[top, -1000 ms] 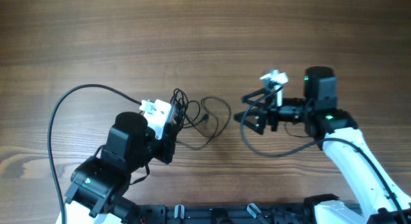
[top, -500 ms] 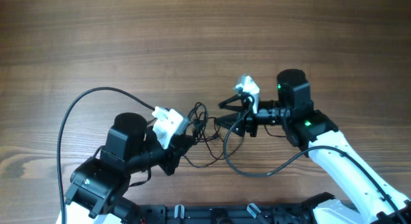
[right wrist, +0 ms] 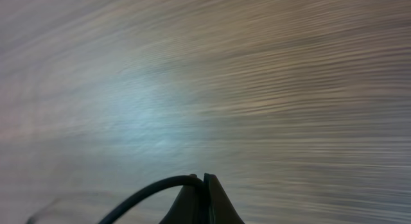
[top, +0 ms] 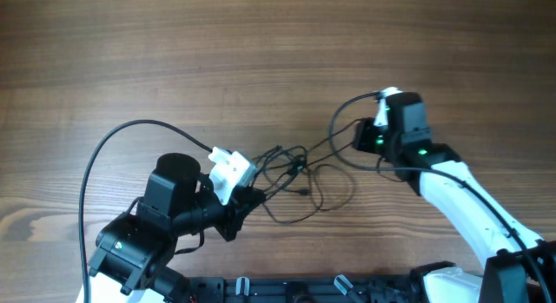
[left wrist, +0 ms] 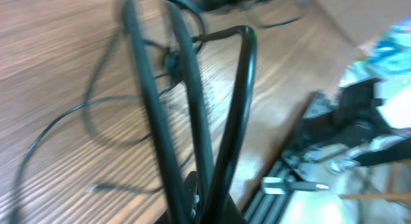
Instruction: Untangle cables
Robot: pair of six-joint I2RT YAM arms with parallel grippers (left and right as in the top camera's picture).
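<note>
Black cables (top: 295, 168) now stretch out: your right gripper (top: 363, 136) has snapped shut on a strand and pulls it rightward, loosening the bunch your left gripper (top: 250, 197) stays clamped on.

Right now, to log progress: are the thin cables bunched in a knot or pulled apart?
Partly spread: the cables loop loosely over the table but cross in a tangle near the left hand.
</note>
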